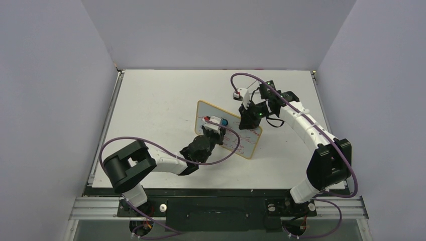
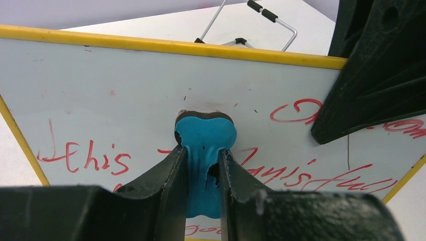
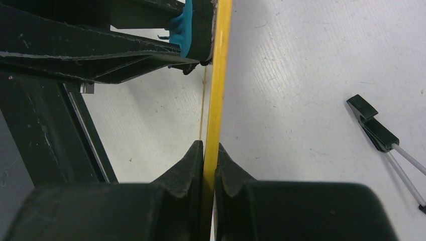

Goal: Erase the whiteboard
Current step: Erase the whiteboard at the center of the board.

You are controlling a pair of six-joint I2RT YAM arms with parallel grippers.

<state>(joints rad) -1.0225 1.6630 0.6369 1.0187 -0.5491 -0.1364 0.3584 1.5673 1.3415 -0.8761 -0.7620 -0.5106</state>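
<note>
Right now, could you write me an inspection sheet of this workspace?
Surface: white table, lightly scuffed.
Job's things: whiteboard standing, red writing not yet erased; blue eraser pressed against it.
Clutter: metal wire stand with black tips on the table.
Grippers: left gripper shut on the eraser; right gripper shut on the whiteboard's yellow edge.
Cables: purple cables, hanging in loose loops.
Surroundings: grey walls on three sides.

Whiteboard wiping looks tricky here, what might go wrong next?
The right fingers pinch only the thin edge of the whiteboard; a hard push could slip or tip it. The blue eraser, squeezed between the left fingers, might twist loose. Some red writing sits behind the right fingers, so it may get missed.
</note>
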